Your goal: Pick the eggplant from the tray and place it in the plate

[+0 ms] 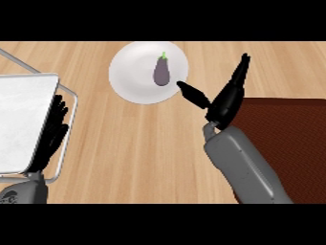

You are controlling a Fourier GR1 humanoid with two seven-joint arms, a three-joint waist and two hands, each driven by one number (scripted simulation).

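Eggplant status: your right hand sits just right of the plate, fingers straight, thumb splayed, holding nothing. Eggplant lies in the plate's right half, long axis near-to-far, stem far. Left hand rests flat-fingered, well left of plate.

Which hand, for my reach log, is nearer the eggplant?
Right. The right hand is open just right of the eggplant, thumb by the plate rim; the left hand rests far to its lower left.
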